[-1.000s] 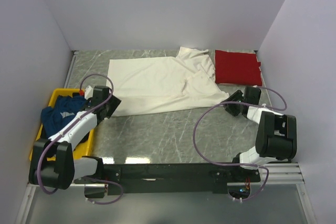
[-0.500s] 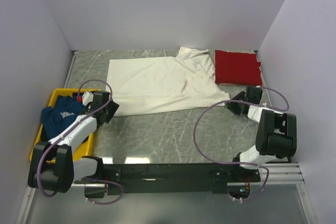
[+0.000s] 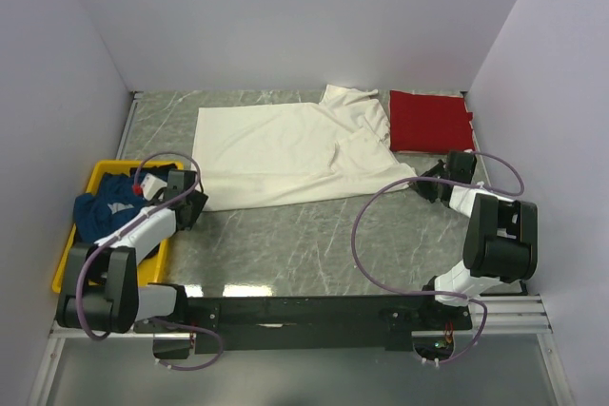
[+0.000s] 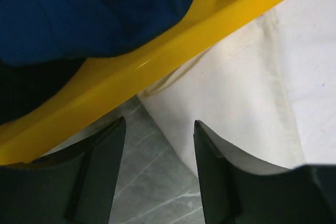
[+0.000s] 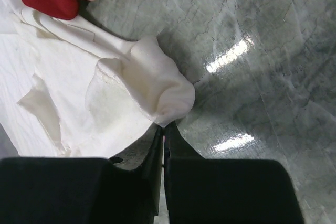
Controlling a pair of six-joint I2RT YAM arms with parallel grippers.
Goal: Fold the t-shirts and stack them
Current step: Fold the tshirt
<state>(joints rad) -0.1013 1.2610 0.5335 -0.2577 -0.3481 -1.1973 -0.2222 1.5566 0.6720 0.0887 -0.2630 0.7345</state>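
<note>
Your left pincer (image 4: 160,129) is spread, low over the near-left corner of the cream-white t-shirt (image 3: 285,154), just beside the yellow tray (image 4: 157,51) w/ the dark blue t-shirt (image 3: 105,204) in it. Your right pincer (image 5: 164,132) is pressed together at the sleeve tip; cloth is nipped. The cream-white t-shirt lies spread on the worktop (image 3: 314,235), w/ the red t-shirt (image 3: 430,121) folded at far right, against its edge.

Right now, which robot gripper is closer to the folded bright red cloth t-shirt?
Right. The right gripper, pinching the cream-white t-shirt, sits just in front of the bright red t-shirt; the left gripper is far off beside the yellow plastic tray.
</note>
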